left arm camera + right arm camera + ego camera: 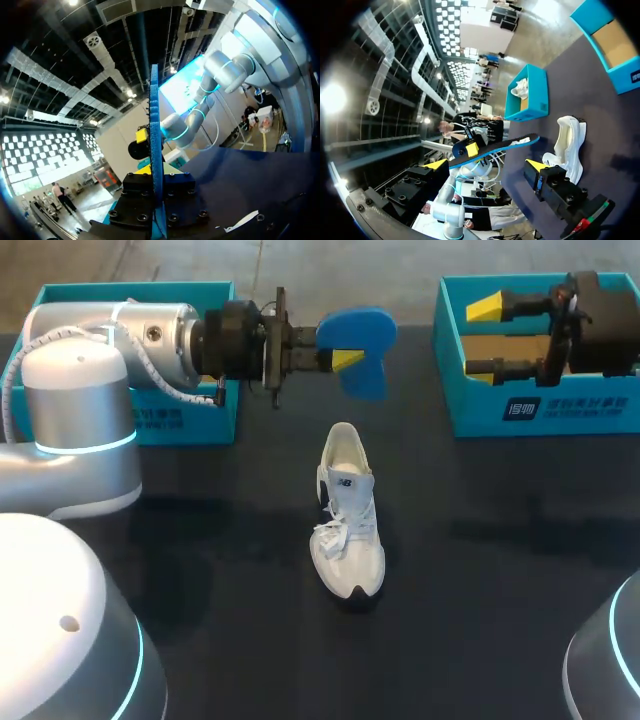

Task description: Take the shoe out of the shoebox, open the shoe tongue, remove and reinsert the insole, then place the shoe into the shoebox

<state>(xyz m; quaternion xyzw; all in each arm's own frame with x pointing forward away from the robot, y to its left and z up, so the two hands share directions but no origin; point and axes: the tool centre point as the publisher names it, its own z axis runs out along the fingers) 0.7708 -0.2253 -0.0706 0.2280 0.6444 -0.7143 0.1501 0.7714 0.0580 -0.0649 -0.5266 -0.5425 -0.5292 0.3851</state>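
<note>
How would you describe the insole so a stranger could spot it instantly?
On the dark table, look at the far side between the two teal shoeboxes. There the left end effector holds the insole aloft: a flat blue foot-shaped pad, unlike the white shoe standing nearby.

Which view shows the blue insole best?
Head view: the insole shows its broad face, held in the left end effector. Left wrist view sees only its thin edge; right wrist view its side profile.

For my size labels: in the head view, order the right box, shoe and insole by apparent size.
1. right box
2. shoe
3. insole, smallest here though raised nearer the camera
</note>
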